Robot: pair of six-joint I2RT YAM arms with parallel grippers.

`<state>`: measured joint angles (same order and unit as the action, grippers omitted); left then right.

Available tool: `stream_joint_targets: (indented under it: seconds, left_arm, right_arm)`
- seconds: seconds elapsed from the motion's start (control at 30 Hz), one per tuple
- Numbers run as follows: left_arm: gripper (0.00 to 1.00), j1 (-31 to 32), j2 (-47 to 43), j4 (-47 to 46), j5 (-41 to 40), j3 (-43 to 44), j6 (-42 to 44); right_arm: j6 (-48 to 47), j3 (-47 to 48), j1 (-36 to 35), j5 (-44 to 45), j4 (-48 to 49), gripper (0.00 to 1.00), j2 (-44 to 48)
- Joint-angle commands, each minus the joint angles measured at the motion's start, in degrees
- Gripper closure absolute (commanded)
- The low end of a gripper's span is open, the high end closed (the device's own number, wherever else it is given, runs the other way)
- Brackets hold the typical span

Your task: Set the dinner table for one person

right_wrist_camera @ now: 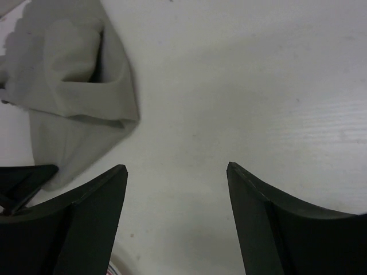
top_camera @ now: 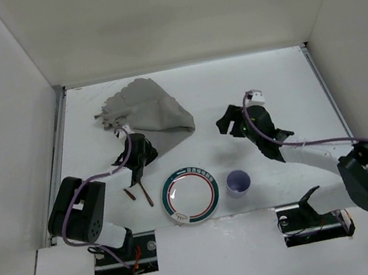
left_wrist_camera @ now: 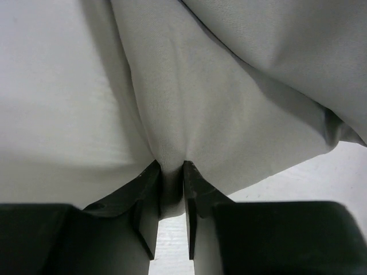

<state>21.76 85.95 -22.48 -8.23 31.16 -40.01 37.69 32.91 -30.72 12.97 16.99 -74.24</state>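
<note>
The white dinner table [top_camera: 282,84] holds a crumpled grey cloth mat [top_camera: 150,108] at the back left. My left gripper [top_camera: 144,144] is at the mat's near edge and is shut on a fold of the mat [left_wrist_camera: 189,86]; in the left wrist view the gripper [left_wrist_camera: 171,166] pinches that fold between its jaws. A white plate with a green and red rim [top_camera: 190,195] and a purple cup [top_camera: 239,182] stand near the front. My right gripper [top_camera: 225,121] is open and empty over bare table, right of the mat [right_wrist_camera: 74,97]; the right wrist view shows it [right_wrist_camera: 176,167] wide open.
Two dark brown utensils [top_camera: 138,190] lie left of the plate, beside the left arm. White walls close in the table on three sides. The plate's rim [right_wrist_camera: 114,269] just shows at the bottom of the right wrist view.
</note>
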Motion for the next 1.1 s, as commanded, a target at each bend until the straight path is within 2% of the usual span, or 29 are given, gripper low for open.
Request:
stream_joint_targets:
  seconds: [0.0, 0.13, 0.27, 0.57, 0.8, 0.9, 0.93, 1.0, 1.07]
  left_arm:
    - [0.79, 0.5, -3.6, 0.8, -4.3, -2.8, 0.0]
    - [0.66, 0.1, -5.8, -2.9, -4.4, -4.7, -1.6]
    - [0.58, -0.2, -7.5, -4.8, -4.3, -6.1, -2.0]
    - [0.52, -1.7, -8.2, -7.5, -0.9, -7.2, -3.1]
    - [0.52, -1.4, -4.4, -9.3, 0.8, -6.0, -3.7]
    - [0.55, -0.9, -1.6, -8.8, 1.4, -4.7, -3.7]
    - [0.58, -0.8, -1.0, -8.8, 1.5, -4.4, -3.8]
    - [0.67, -0.6, 0.4, -8.6, 1.5, -3.7, -4.0]
    - [0.77, -0.3, 1.1, -8.4, 1.2, -3.5, -3.9]
  right_arm:
    - [-2.6, 9.4, -2.8, -2.6, -1.2, 0.2, -3.3]
    - [-3.4, 20.5, -3.6, -4.3, -2.9, 0.14, -13.4]
    - [-2.7, 32.3, -3.6, -8.5, -4.8, 0.13, -25.1]
    - [-2.4, 55.7, -4.3, -9.6, -13.6, 0.12, -45.0]
    - [-0.8, 62.3, -5.4, -11.5, -14.7, 0.13, -51.4]
    - [-0.6, 63.9, -5.8, -12.4, -14.1, 0.25, -52.3]
    - [-0.6, 64.3, -5.9, -12.4, -13.9, 0.32, -52.5]
    - [-0.6, 64.9, -5.9, -12.2, -13.5, 0.53, -52.8]
    - [-0.6, 64.8, -5.9, -11.7, -12.5, 0.68, -52.4]
